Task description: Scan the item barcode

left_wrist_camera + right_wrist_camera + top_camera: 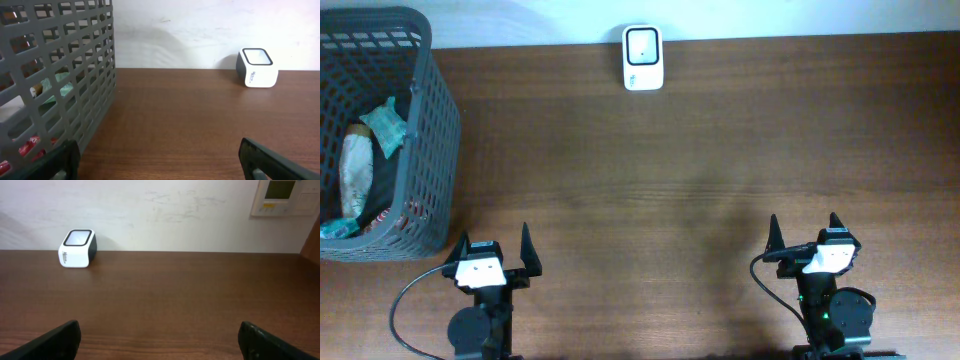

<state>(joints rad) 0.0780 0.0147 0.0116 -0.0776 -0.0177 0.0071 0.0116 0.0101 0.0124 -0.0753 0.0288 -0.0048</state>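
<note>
Black fingers [57,161] of the left gripper [493,240] stand wide apart with nothing between them, at the near edge of the table [670,170], well short of the barcode scanner [643,58] and off to its left. The right gripper [804,224] is just as wide and just as empty, also at the near edge, well short of the scanner and to its right.

Between both grippers and the scanner the brown wood-grain tabletop lies bare, a broad open stretch running up to the far edge, where the scanner sits against the white wall. The scanner is a small white box with a dark side and a pale window on top; a small label on its side is too tiny to read.

Far to the scanner's left, at the table's left edge, stands a grey plastic mesh basket [435,120], its wall close to the left gripper. Inside it lie a teal packet [388,125], a pale pouch [355,170] and something with red print low down; no wording can be made out. On the wall well to the scanner's right, the right wrist view shows a beige wall panel [282,197] with a small screen.
</note>
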